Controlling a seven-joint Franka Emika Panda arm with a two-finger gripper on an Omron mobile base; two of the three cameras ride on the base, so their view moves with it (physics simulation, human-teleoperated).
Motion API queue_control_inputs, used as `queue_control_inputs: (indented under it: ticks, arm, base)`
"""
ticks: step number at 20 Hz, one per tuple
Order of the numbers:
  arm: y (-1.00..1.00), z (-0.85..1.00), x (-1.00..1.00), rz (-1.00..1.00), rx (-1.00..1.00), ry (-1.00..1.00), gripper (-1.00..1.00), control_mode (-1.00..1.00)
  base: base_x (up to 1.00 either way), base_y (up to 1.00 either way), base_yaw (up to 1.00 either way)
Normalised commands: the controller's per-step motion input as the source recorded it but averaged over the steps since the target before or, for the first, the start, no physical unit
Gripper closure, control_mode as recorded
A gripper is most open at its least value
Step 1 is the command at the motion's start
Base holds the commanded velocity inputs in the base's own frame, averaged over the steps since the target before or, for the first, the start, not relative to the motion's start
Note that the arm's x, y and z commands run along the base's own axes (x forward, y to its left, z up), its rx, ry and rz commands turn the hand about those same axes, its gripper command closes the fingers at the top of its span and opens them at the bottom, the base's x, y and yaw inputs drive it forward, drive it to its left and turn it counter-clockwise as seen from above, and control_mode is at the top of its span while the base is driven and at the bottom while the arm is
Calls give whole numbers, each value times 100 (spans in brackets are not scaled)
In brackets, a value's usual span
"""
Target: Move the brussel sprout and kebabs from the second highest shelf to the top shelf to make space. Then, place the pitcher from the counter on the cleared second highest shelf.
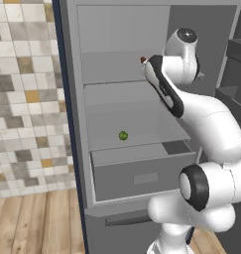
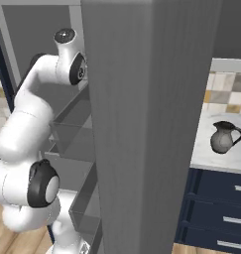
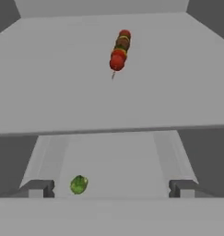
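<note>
The end effector (image 3: 109,189) has its two dark fingertips spread wide apart, holding nothing. Ahead of it, on the thin light-grey top shelf (image 3: 49,92), lies the kebab stick of red-orange and brown chunks (image 3: 119,50). Below, between the fingertips but nearer the left one, sits the tiny bright green brussel sprout (image 3: 79,184) on the plain grey second highest shelf (image 3: 118,161) — apart from both tips. Off to the side, the rounded dark-grey metal pitcher (image 2: 224,137) stands upright on the white marbled tabletop (image 2: 206,154).

The kebabs (image 3: 119,49) lie on the top shelf (image 3: 49,92). Below — on the second highest shelf (image 1: 142,121) — sits the brussel sprout (image 1: 123,135).
</note>
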Motion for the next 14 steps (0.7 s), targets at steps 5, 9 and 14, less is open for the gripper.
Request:
queue_control_inputs:
  ticks: [5, 9, 14]
  arm:
    - [27, -39, -98, 0, -1, 9, -100, -100]
    - [22, -56, -81, 2, 0, 12, -100, -100]
    - [23, -61, -47, 4, 0, 8, -100, -100]
  base:
    - [0, 0, 0]
    - [0, 0, 0]
    - [0, 0, 0]
